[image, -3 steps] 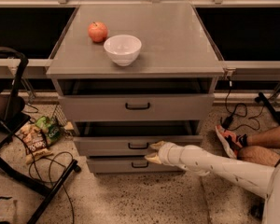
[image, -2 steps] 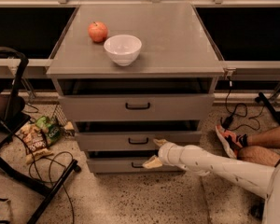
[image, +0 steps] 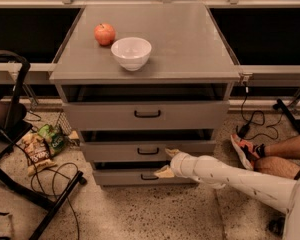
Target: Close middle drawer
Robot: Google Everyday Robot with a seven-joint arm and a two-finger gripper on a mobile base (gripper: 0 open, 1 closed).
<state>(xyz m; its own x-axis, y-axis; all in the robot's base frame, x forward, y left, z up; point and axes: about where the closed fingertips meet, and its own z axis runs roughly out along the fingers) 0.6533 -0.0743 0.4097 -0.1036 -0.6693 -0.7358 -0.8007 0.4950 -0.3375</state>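
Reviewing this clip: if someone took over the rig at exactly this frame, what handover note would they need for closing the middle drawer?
Claw: open, holding nothing, low at the front of the middle drawer, just right of its handle.
Middle drawer: a dark gap shows above its front panel. I cannot tell whether it is fully in.
Done: claw brought to the drawer front.
Left: make sure the drawer is fully in, then draw the arm back.
Apple and bowl sit on the cabinet top, out of the way.
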